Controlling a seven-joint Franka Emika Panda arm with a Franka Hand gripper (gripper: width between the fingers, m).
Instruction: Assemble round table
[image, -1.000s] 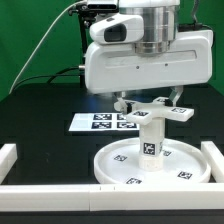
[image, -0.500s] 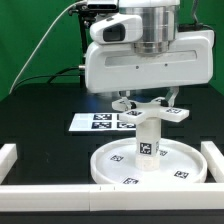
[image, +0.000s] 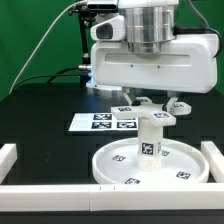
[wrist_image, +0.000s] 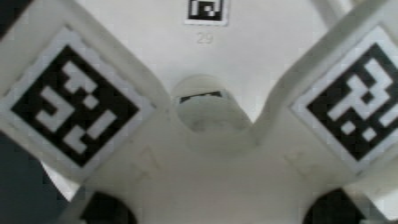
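Observation:
The round disc (image: 118, 166) lies flat on the black table. The short leg (image: 150, 140) stands upright in its hub. The cross-shaped base (image: 152, 111) sits level on top of the leg. My gripper (image: 155, 101) hangs straight over it, its fingers down at the base's middle and shut on it. In the wrist view the base (wrist_image: 214, 160) fills the picture, with a tagged arm to either side (wrist_image: 75, 96) and part of the disc (wrist_image: 205, 35) beyond. The fingertips show only as dark patches at the picture's lower corners.
The marker board (image: 98, 122) lies behind the disc toward the exterior view's left. White border rails run along the front (image: 50, 192), the left (image: 8, 156) and the right (image: 214, 160). A green backdrop stands behind.
My hand has turned about its vertical axis and shifted slightly to the exterior view's right. The cross-shaped base has turned with it on top of the leg. The disc and the leg have shifted slightly.

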